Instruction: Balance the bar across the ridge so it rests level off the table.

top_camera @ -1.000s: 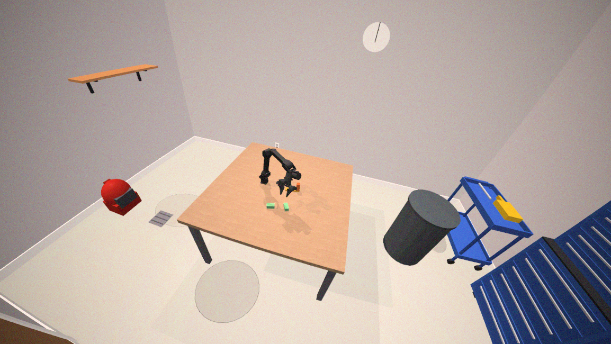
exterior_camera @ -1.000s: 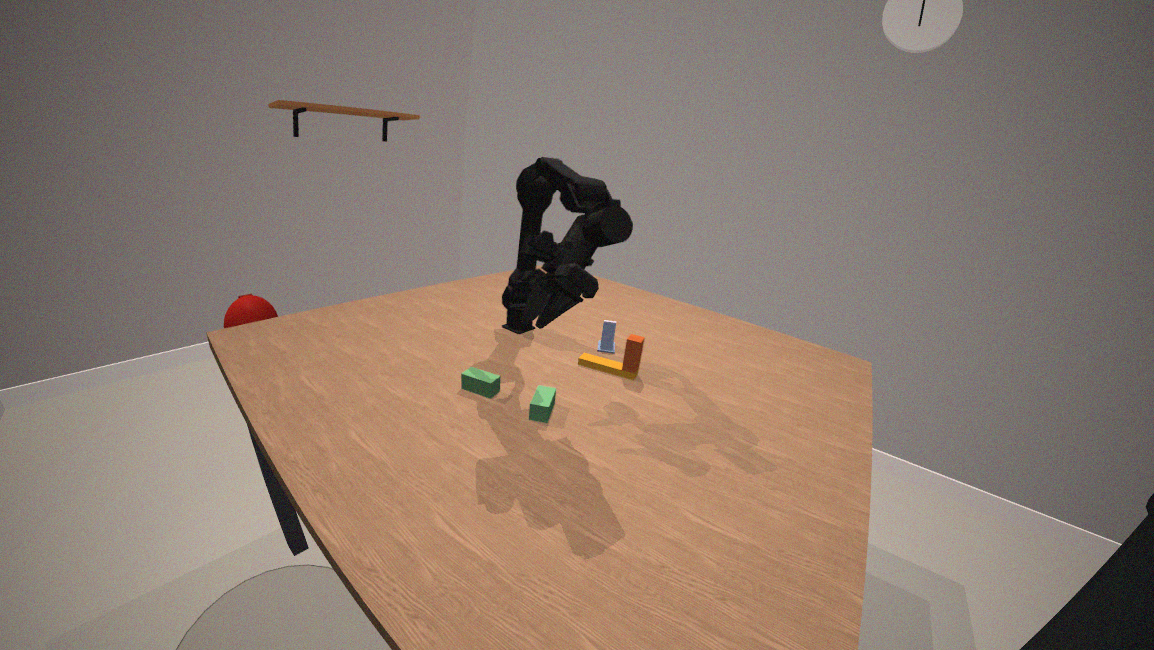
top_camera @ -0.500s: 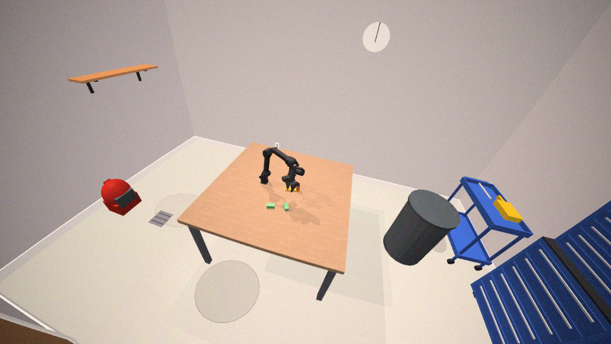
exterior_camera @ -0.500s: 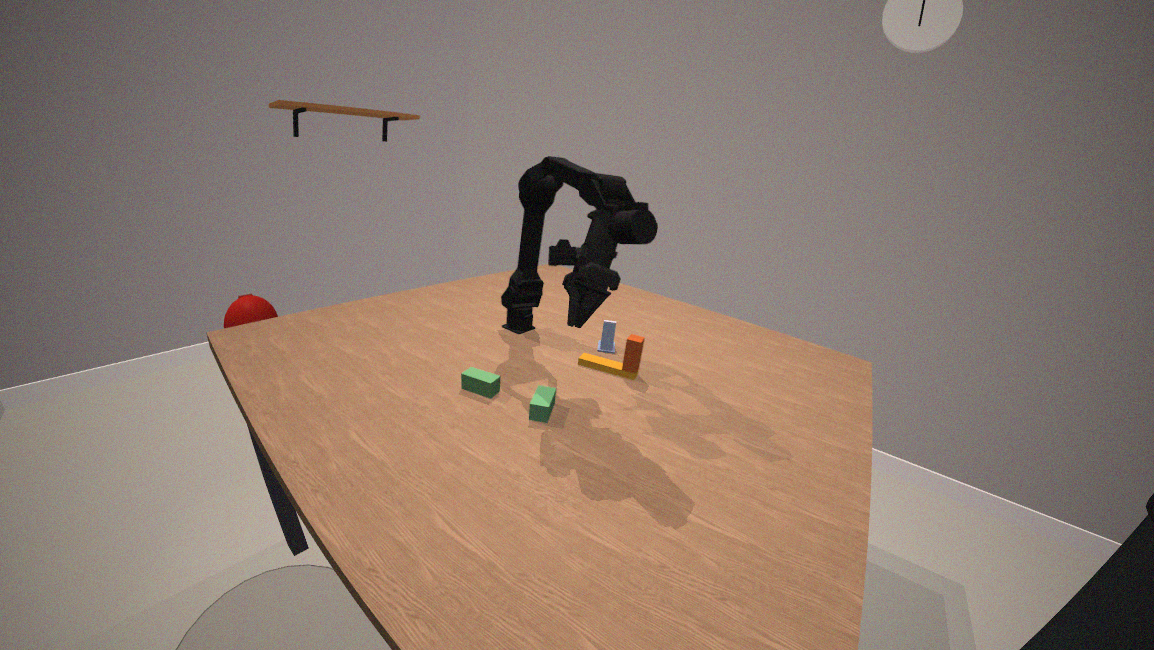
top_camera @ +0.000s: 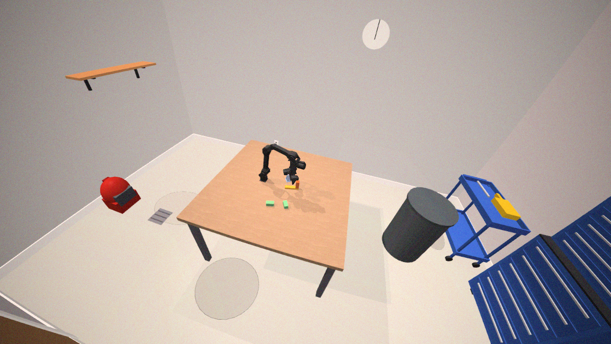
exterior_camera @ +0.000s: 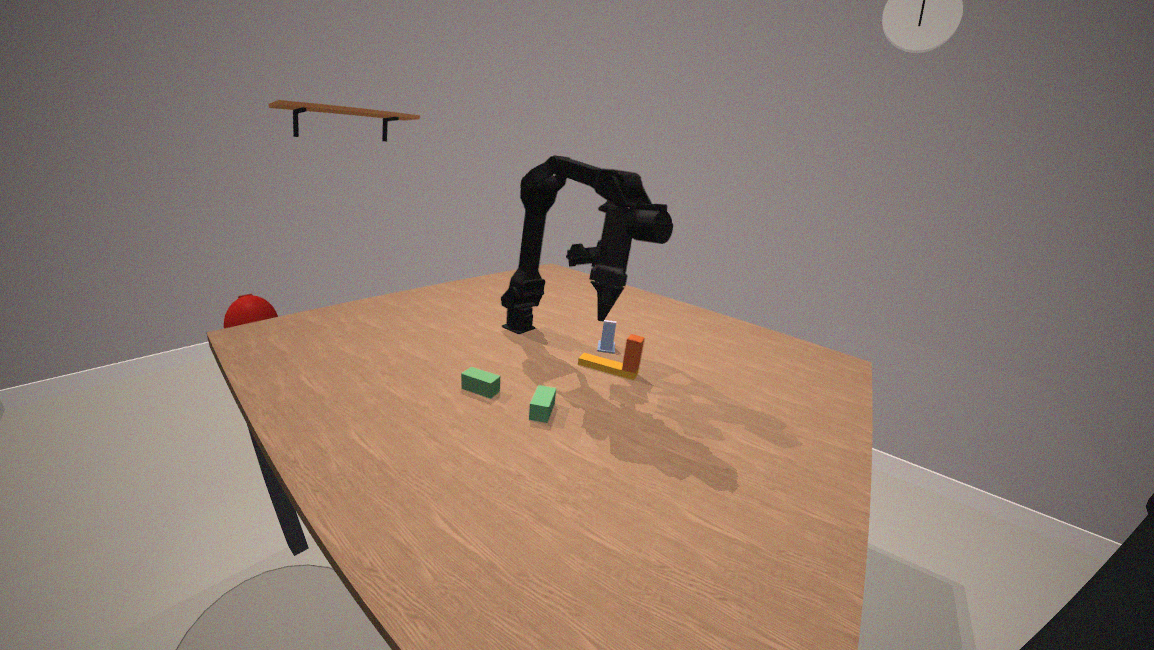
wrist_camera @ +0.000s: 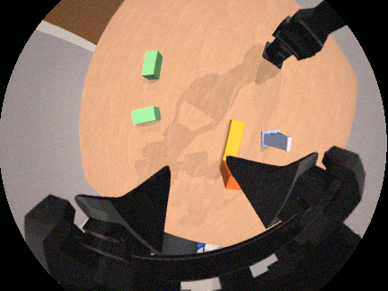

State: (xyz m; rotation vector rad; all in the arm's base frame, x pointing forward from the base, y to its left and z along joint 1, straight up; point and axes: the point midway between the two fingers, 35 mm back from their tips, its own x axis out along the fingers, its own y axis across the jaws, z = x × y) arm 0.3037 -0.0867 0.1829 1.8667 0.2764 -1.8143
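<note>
a workshop or garage-like room, plain grey walls and a pale floor. a wooden table (top_camera: 239, 222) on dark legs stands in the middle with a black robot arm (top_camera: 277, 160) mounted on it. around it: a blue rolling cart (top_camera: 478, 213) carrying a yellow case (top_camera: 505, 207), a dark grey bin (top_camera: 421, 224), blue ribbed metal containers (top_camera: 551, 281), and a red welding helmet (top_camera: 118, 194) on the floor near a floor vent (top_camera: 160, 216). a bracketed wall shelf (top_camera: 110, 71) and a round wall clock (top_camera: 375, 34) hang above.
</note>
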